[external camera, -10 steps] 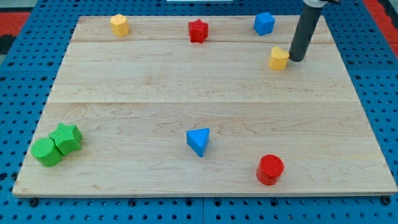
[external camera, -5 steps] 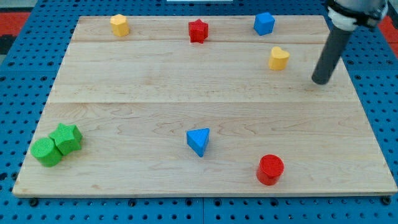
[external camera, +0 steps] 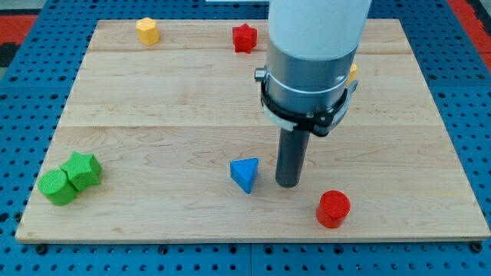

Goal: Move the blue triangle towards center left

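- The blue triangle [external camera: 245,174] lies flat on the wooden board [external camera: 153,107], in the lower half, a little toward the view's left of the board's middle line, well apart from the left edge.
- My tip [external camera: 288,185] is down at board level just beside the blue triangle, on its right in the view. A narrow strip of bare wood shows between them, so I record them as apart, not touching.
- There is no gripper on this arm; it ends in a plain dark rod, so nothing is clasped or held. The pale arm body [external camera: 316,46] above the rod fills the upper middle of the view.
- The red cylinder [external camera: 333,208] stands near the tip, toward the view's bottom right, close to the board's lower edge and apart from the triangle.
- A yellow block [external camera: 352,73] shows only as a sliver at the right side of the arm body; its shape cannot be made out.
- The red star [external camera: 244,37] sits near the top edge, just left of the arm body in the view.
- The yellow hexagonal block [external camera: 147,31] sits near the top edge, toward the view's left.
- The green star [external camera: 83,169] and the green cylinder [external camera: 57,186] rest touching each other at the board's lower left corner, well apart from the blue triangle.
- The board rests on a blue perforated surface [external camera: 23,115].
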